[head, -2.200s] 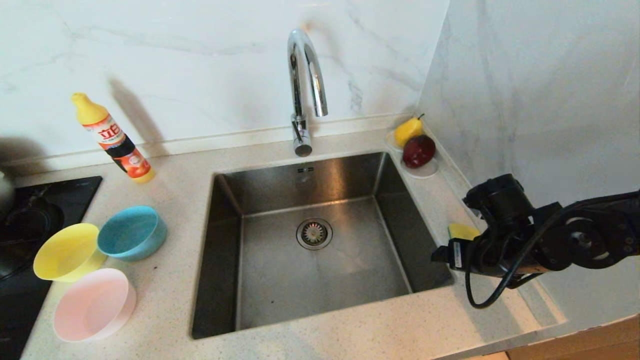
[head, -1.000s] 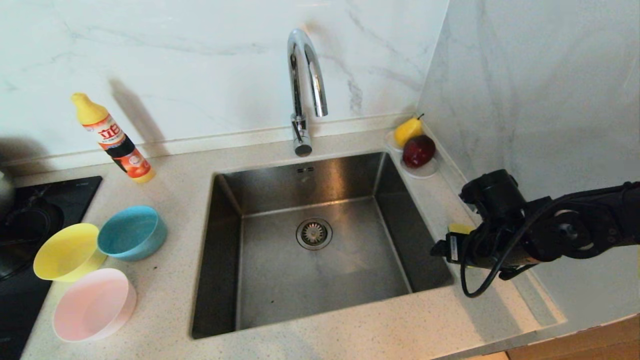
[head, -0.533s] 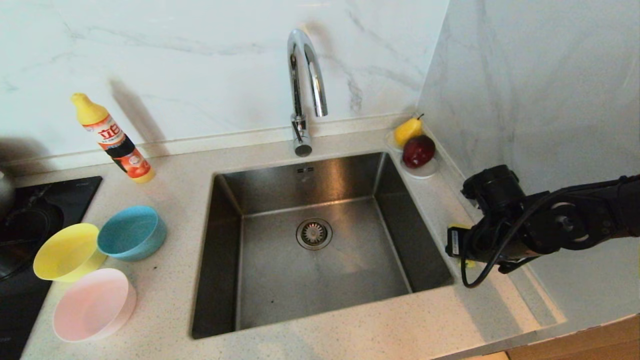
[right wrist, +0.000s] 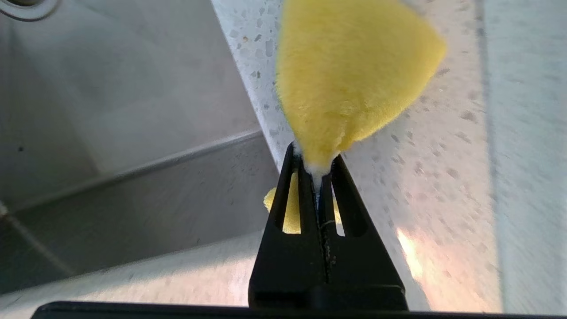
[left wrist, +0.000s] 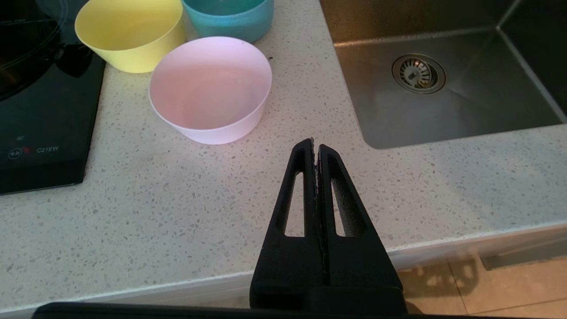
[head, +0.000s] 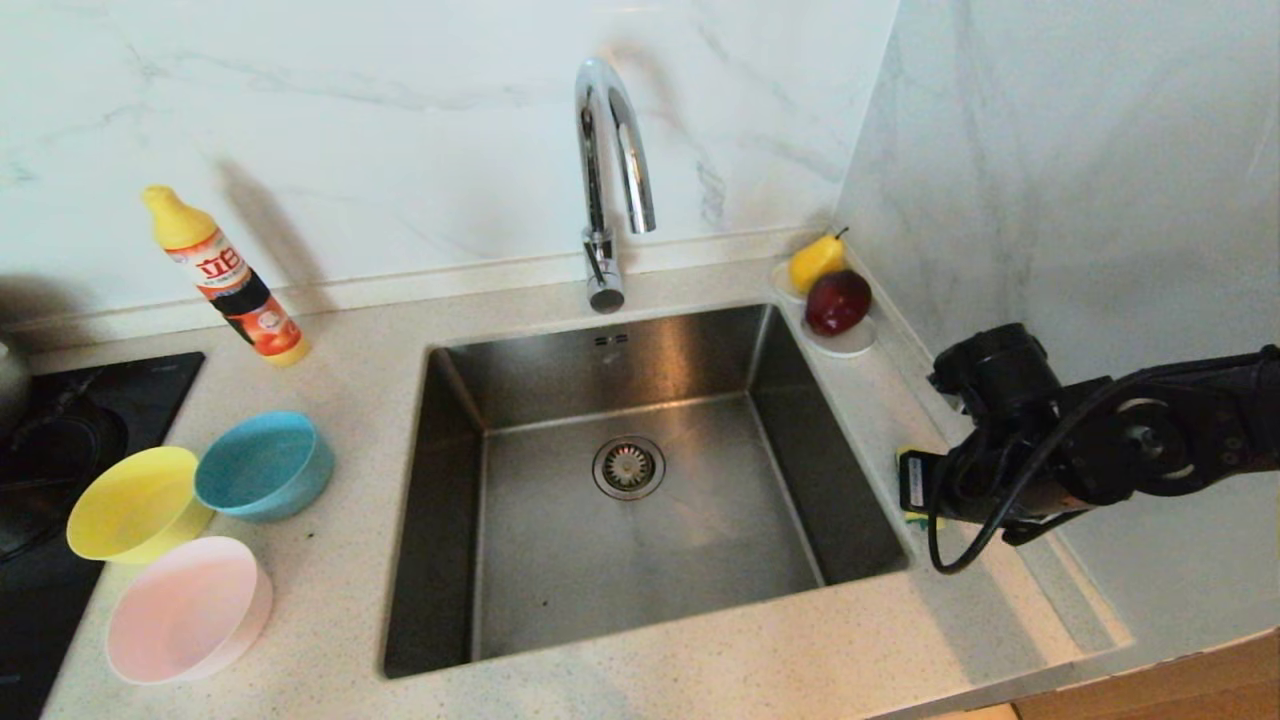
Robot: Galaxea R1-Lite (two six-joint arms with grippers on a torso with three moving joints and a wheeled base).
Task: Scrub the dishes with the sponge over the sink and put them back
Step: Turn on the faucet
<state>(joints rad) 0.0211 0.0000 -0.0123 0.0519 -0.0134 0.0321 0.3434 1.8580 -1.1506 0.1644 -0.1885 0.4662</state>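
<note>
The right gripper (right wrist: 320,170) is seen clamped on the narrow tail of the sponge (right wrist: 350,75), the yellow body fanning out beyond the fingertips and a small yellow end showing behind them. The pinch is made over the speckled counter (right wrist: 443,186), just beside the right rim of the sink (right wrist: 133,133), whose steel wall drops away on one side of the fingers. In the head view the right gripper (head: 915,490) is mostly hidden under its own wrist and cable, and only a sliver of the sponge (head: 912,519) is seen at the tip, close to the sink (head: 640,560) edge.

The three bowls are kept well apart from this hand, on the far side of the basin: the yellow bowl (head: 135,503), the blue bowl (head: 265,466) and the pink bowl (head: 188,608) are grouped on the counter next to the black cooktop (head: 60,440).

The left gripper (left wrist: 316,153) is held with its fingers pressed together and nothing between them, above the counter's front edge. The pink bowl (left wrist: 211,89) lies just ahead of its fingertips, with the yellow bowl (left wrist: 130,33) and blue bowl (left wrist: 228,17) beyond that, and the sink's drain (left wrist: 418,73) off to one side.
</note>
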